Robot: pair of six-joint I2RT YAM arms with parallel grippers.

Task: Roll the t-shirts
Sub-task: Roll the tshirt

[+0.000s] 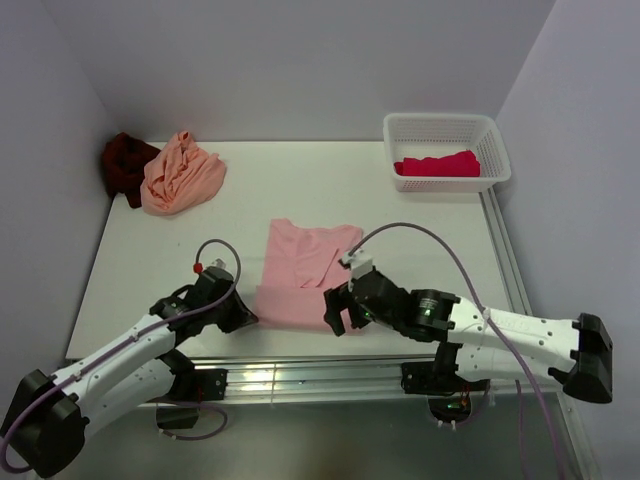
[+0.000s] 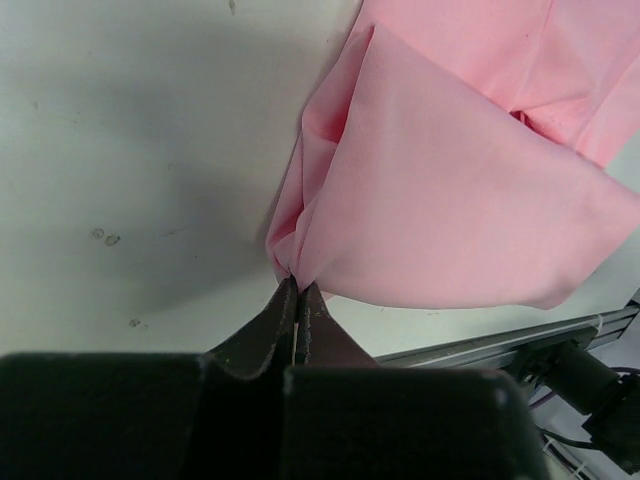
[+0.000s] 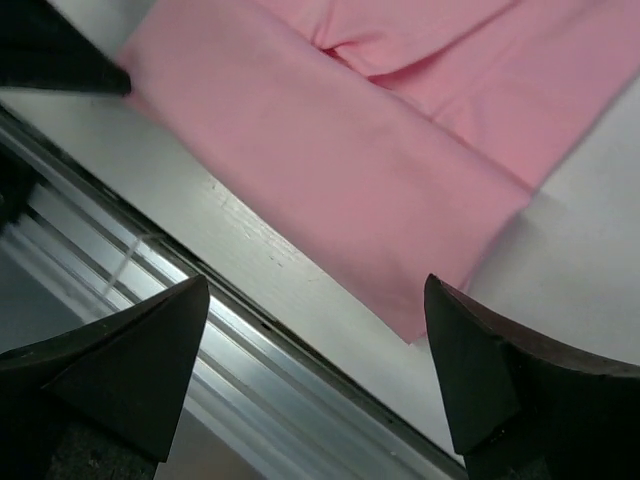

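**At the near edge of the table (image 1: 420, 250), the first turn of a roll is taking shape**

Near the middle of the table, the light pink t-shirt (image 1: 305, 262) is lying flat, with its nearest part doubled over into a thick band running along the aluminium rail (image 3: 250, 370). The left end effector (image 2: 297, 285) is clenching the left corner of that band, pinching a bunched point of cloth. The right end effector (image 3: 315, 290) is hovering just above the band's right corner, spread wide and grasping nothing. The other shirts are sitting well apart. The peach-orange t-shirt (image 1: 181, 172) and the dark maroon t-shirt (image 1: 124, 162) are lying crumpled in the far left corner. The crimson-pink t-shirt (image 1: 437, 164) is resting in the white basket (image 1: 445, 125) at far right.

The step in hand is looking like the start of the roll, with only one turn laid. The next move is probably calling for the right end effector to come down and close on its corner. Both ends could then travel away from the rail together, keeping the roll even.
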